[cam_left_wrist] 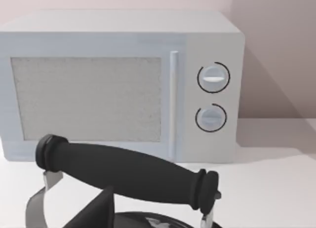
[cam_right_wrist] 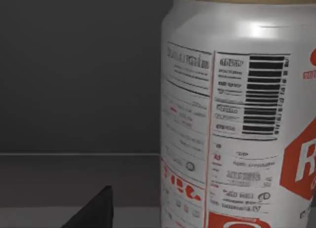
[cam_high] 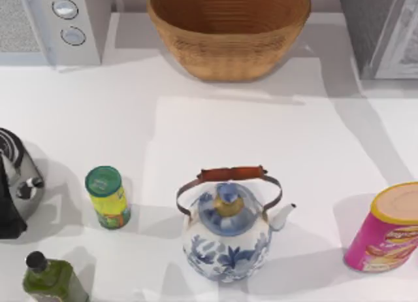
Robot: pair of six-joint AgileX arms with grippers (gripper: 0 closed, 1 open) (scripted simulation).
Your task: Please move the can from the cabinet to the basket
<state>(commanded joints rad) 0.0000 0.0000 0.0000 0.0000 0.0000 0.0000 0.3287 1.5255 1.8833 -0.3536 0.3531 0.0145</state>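
The can (cam_right_wrist: pixel 237 114) is standing upright inside the grey cabinet (cam_high: pixel 382 31), at the counter's (cam_high: pixel 261 138) one o'clock corner; the right end effector's opening cannot be told.

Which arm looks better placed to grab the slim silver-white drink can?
The right one. Its wrist view has the silver-white can with red markings right before it against dark grey walls; the left wrist view faces the white two-knob appliance.

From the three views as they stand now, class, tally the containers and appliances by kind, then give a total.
Drink cans: 2, the can and the green-lidded can
Canisters: 1, pink
Bottles: 1, green
Teapots and kettles: 2, blue-and-white, dark-handled
Baskets: 1
Microwaves: 1
Cabinets: 1
Total: 9
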